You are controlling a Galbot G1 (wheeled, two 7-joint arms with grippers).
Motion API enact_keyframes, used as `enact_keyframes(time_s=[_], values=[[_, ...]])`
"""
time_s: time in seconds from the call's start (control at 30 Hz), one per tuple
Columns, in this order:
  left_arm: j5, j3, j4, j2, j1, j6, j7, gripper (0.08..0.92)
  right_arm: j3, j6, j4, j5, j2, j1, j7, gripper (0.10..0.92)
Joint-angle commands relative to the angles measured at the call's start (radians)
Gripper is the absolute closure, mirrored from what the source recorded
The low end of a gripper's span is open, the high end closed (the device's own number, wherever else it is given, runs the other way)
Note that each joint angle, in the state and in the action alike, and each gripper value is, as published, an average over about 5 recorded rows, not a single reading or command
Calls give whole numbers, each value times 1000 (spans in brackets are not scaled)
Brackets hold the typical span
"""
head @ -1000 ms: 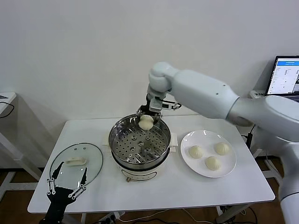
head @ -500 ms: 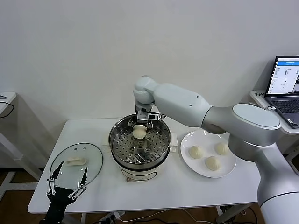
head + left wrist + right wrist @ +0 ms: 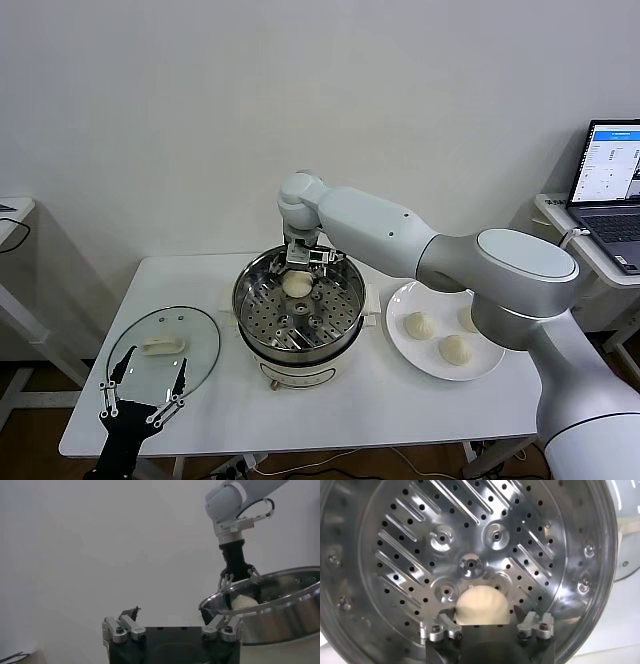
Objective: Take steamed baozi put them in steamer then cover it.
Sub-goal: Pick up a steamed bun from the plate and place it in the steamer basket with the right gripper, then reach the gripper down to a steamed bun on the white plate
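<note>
The steamer stands mid-table on its cream base, uncovered, with its perforated tray showing. My right gripper reaches down into the far side of the pot and is open around one baozi, which sits on the tray; the bun lies between the fingers. Three more baozi lie on the white plate to the right. The glass cover lies flat at the table's left. My left gripper is open and empty at the cover's near edge.
The right arm spans from the right side over the plate to the pot. A laptop stands on a side table at the far right. The left wrist view shows the pot's wall and the right gripper above it.
My right gripper has carried the baozi left and down from above the pot's far rim into the pot. The left arm and the cover have not moved.
</note>
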Motion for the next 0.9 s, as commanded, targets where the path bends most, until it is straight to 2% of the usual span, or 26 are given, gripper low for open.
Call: enact_keyframes(time_s=[0.03,0.23,0.33,0.43,0.67,0.9], values=[[0,1,3,0,-6,1,2,177,28,-61,108,94,-76,39,-51,203],[0,1,1,4,-12,2,2,177,61,-315,249,425,-312,171,-127,203],[1,4,0,7,-13,3,2,177,-12,-469,236,637,-449,251,-117,203],[3,9,-1,8,-15,3,2,177,-98,-589,203,767,-562,291,-114,203],[8,22,-5,8,-18,5,1,177,-264,-677,178,815,-709,212,-98,203],[11,23,-5,2,-7,2,-1,177,-305,-680,155,748,-682,64,-15,203]])
